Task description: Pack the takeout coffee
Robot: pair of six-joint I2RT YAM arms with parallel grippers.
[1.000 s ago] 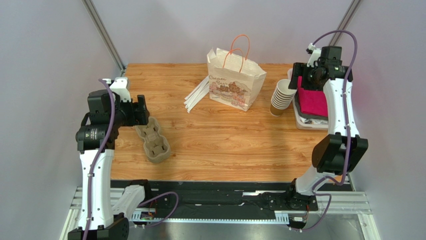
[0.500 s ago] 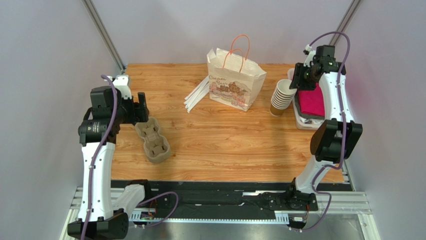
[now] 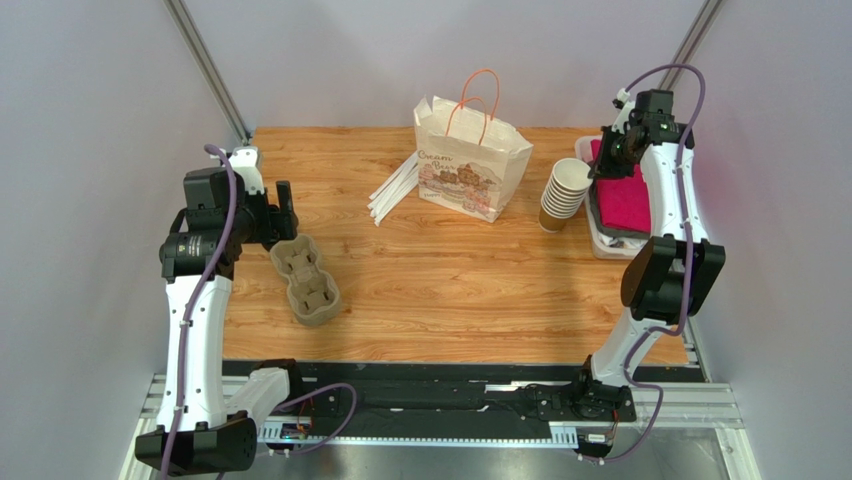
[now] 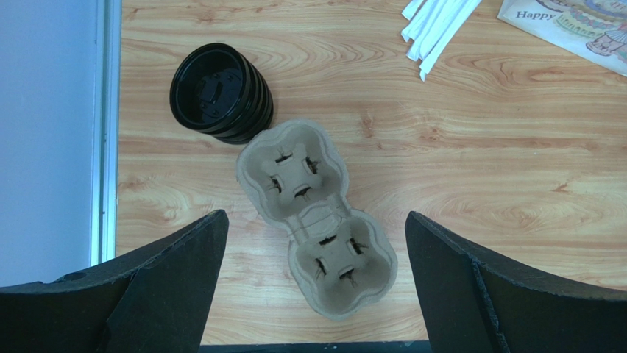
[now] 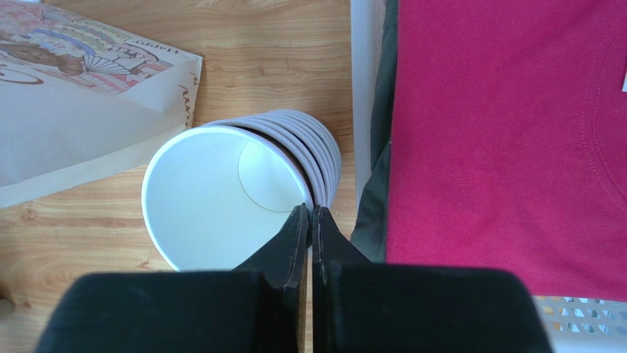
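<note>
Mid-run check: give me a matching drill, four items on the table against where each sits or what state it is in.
1 black lids
2 cup stack
3 pulp tray
4 wrapped straws

A both wells empty
B between the paper bag and the white basket
C by the table's left edge
D fanned out left of the bag

Pairs: 1-C, 2-B, 3-A, 4-D
</note>
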